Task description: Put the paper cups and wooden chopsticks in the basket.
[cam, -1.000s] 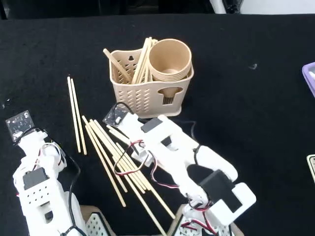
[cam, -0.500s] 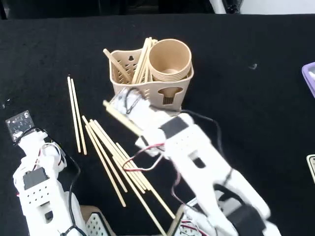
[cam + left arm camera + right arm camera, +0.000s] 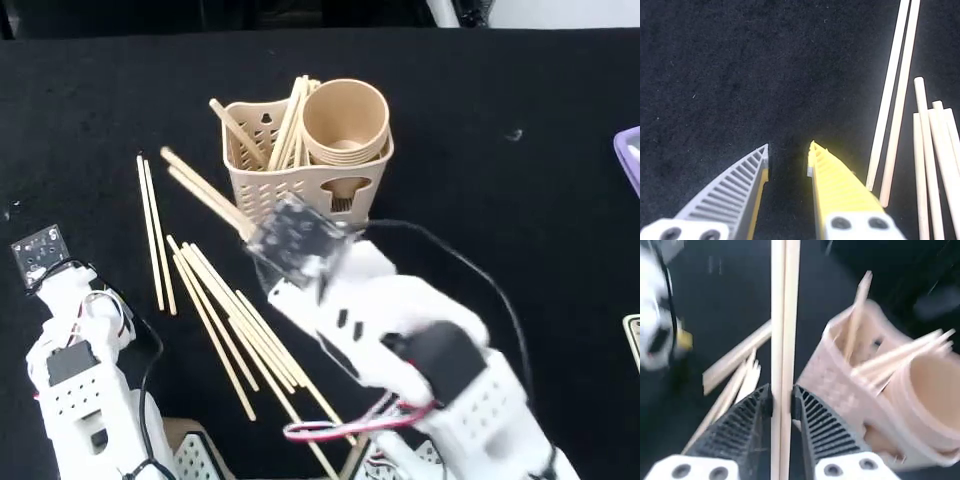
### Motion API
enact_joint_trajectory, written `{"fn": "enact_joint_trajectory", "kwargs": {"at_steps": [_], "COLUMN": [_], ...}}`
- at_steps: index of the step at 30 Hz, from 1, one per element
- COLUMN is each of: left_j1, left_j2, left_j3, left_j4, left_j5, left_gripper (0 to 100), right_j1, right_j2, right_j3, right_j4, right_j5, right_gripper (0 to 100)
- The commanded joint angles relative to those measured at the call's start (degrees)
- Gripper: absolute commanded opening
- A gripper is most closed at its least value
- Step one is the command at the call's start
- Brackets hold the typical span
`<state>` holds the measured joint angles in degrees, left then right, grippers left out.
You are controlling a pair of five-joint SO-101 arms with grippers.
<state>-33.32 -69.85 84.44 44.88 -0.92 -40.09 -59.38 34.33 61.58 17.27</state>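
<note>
**Two chopsticks held beside the basket**

Left gripper (image 3: 788, 147): fingers (image 3: 840, 190) spread above the bare worktop (image 3: 520, 230), gripping nothing. A loose pair (image 3: 152, 230) of chopsticks lies just beside the yellow finger, untouched. Beyond it is a fanned pile (image 3: 235, 315) of about eight, overlapping. Right gripper (image 3: 782, 390): fingers pinch two held chopsticks (image 3: 784, 315), which run out past the fingertips alongside the basket (image 3: 300, 195), not in it. The basket holds one nested stack of paper cups (image 3: 345, 120), number unclear, and about five standing chopsticks (image 3: 288, 120).
</note>
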Motion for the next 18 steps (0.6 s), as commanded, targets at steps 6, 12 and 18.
{"fn": "enact_joint_trajectory", "kwargs": {"at_steps": [6,12,18], "left_j1": [-0.6,-0.6,-0.6], "left_j2": [-0.6,-0.6,-0.6], "left_j3": [-3.1,-3.1,-3.1], "left_j4": [-0.8,-0.8,-0.8], "left_j5": [0.5,0.4,0.4], "left_gripper": [14,14,14], "right_j1": [-1.1,3.1,11.5], "right_j2": [-0.6,7.9,20.8], "right_j3": [2.2,7.6,2.9], "right_j4": [-38.6,-61.6,-62.9], "right_j5": [-2.5,-2.5,-2.9], "right_gripper": [1.1,1.1,1.1]}}
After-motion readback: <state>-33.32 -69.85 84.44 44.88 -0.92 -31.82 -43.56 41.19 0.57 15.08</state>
